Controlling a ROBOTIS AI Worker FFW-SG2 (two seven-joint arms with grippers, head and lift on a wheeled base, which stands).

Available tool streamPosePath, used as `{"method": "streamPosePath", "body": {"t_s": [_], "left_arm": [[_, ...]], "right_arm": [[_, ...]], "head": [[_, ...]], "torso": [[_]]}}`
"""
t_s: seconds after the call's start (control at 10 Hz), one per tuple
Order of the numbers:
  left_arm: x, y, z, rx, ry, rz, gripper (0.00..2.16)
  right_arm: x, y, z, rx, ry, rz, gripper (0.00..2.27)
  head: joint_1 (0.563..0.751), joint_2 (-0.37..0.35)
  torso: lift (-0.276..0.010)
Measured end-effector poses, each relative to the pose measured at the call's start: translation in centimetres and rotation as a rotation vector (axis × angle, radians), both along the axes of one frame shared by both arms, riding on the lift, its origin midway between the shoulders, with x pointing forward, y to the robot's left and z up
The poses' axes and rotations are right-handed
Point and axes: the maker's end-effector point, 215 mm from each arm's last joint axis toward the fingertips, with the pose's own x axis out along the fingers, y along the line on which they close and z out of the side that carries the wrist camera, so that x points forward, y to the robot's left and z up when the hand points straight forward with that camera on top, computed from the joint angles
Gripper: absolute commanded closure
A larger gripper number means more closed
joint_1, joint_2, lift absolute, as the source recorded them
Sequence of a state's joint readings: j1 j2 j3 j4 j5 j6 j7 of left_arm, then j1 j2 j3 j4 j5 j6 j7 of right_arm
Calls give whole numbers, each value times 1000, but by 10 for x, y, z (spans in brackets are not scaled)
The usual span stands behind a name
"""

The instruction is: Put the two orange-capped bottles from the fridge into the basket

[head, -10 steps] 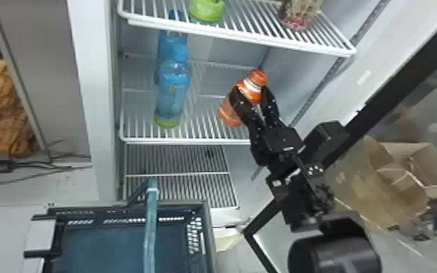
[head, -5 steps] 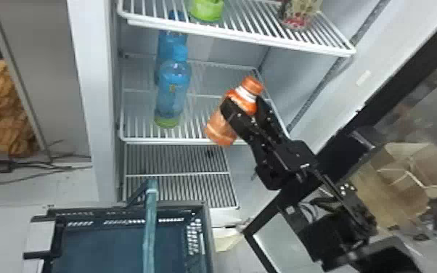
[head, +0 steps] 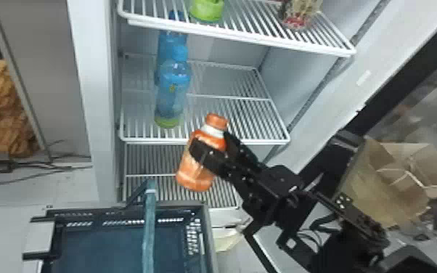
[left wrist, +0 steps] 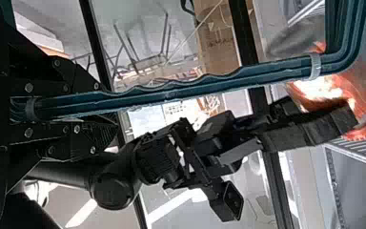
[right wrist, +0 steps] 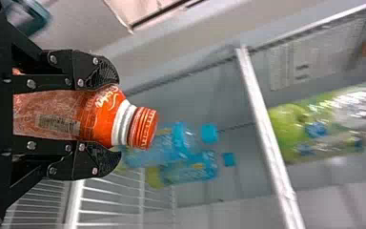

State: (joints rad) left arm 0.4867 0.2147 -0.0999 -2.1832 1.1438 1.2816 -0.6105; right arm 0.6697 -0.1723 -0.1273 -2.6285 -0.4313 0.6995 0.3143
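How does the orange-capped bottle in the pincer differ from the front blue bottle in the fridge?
The orange-capped bottle is tilted in the right pincer; the front blue bottle stands upright on the shelf. The held bottle's cap is orange, the blue one's blue. Both are capped.

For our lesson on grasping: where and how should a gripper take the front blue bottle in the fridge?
Probably closing on both sides mid-body, from the fridge's open front: the front blue bottle is tall and upright, with the rear blue bottle behind and the upper shelf overhead.
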Motion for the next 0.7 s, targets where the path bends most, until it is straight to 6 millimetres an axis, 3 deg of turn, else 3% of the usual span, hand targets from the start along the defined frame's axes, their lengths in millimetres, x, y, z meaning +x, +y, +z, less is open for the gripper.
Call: {"method": "streamPosePath", "body": {"t_s": [0.4,0.7], "left_arm": [[0,-1,0,0,-2,-3,1194],[0,-1,1,0,-6,-5,1194]], "right_arm": [[-36,16,-50,-62,224,92,877],[-44,34,-74,-49,301,164,877]], "head": [[695,-350],[695,-350]], "torso": [[-235],[-235]]}}
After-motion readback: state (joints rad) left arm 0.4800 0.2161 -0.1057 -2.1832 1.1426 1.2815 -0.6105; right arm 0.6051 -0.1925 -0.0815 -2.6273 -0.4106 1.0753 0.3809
